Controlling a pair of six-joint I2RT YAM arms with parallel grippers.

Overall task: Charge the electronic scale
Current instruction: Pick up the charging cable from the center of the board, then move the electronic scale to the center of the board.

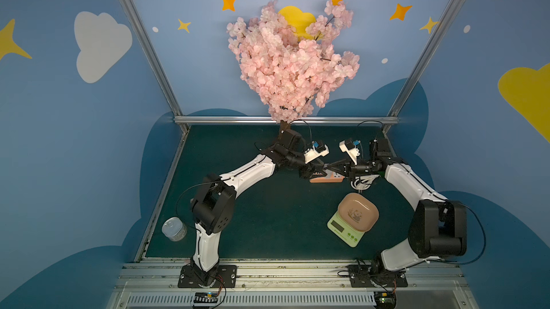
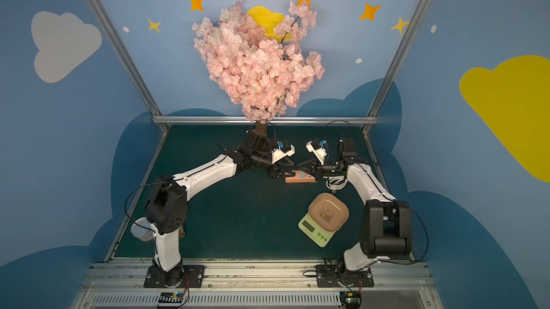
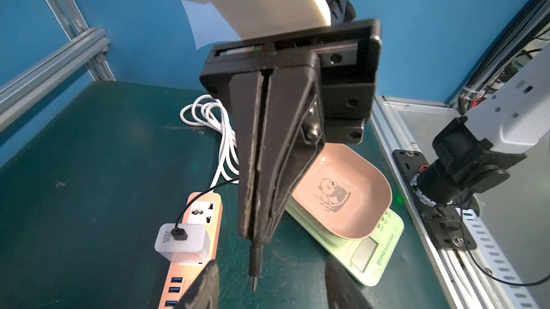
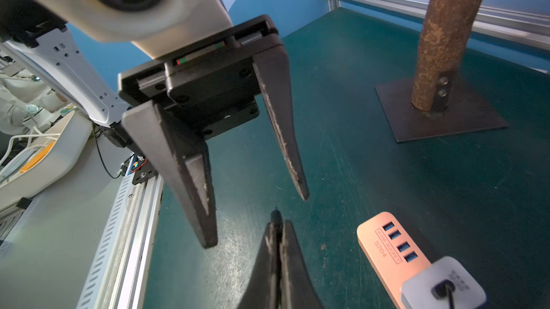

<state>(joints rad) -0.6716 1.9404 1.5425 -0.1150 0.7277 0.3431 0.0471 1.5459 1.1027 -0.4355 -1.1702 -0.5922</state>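
Black jaws of the right gripper (image 3: 256,233) are clenched on the small plug (image 3: 255,265) of a black cable. The left gripper (image 4: 256,219) stands released, jaws apart. The electronic scale (image 1: 346,230) sits at lower right in both top views, apart from both grippers, below the orange power strip (image 1: 326,178).

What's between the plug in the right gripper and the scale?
Nothing visible. The right gripper, shut on the black plug, is apart from the electronic scale, with only bare mat between them in the left wrist view. The white cable coil lies beside that path. The scale's port isn't visible.
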